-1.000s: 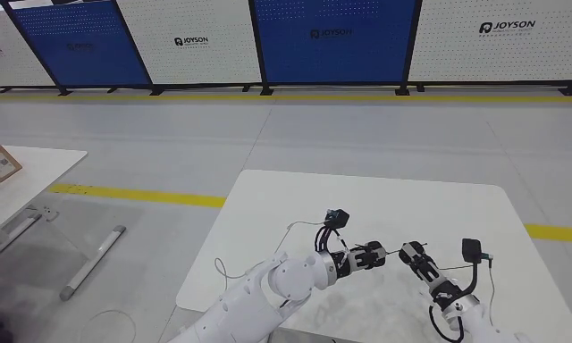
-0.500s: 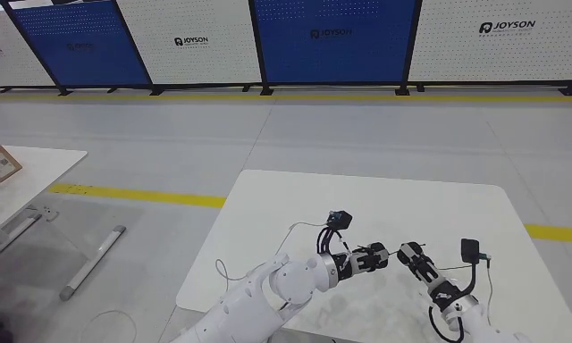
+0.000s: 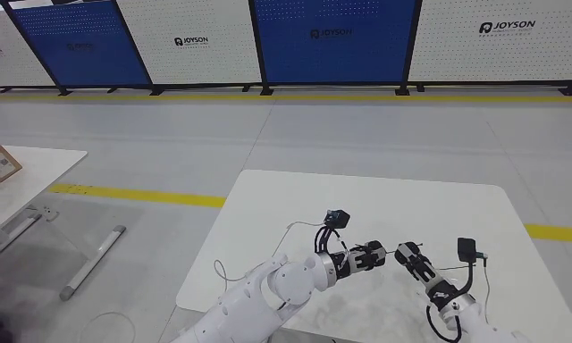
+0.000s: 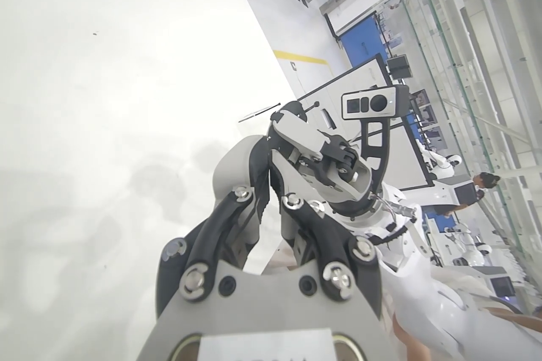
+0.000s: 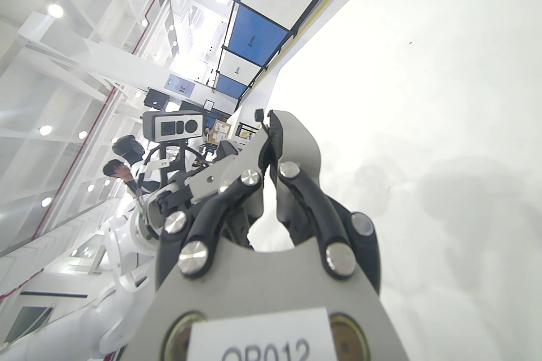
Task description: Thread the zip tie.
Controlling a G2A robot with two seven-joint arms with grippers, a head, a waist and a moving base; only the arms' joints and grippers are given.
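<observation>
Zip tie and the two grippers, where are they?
zip tie (image 5: 259, 114), right wrist view, its small black head.
right gripper (image 5: 269, 132), right wrist view, between its shut fingertips.
left gripper (image 4: 266, 153), left wrist view, between its shut fingertips.

A white table (image 3: 384, 200) with rounded corners takes the lower centre and right of the top view. Its top is plain; one tiny dark speck (image 4: 94, 34) lies on it.

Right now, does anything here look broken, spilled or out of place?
Nothing stands out. The thin black plastic zip tie sits pinched between the right fingers above the white table, with no visible damage.
</observation>
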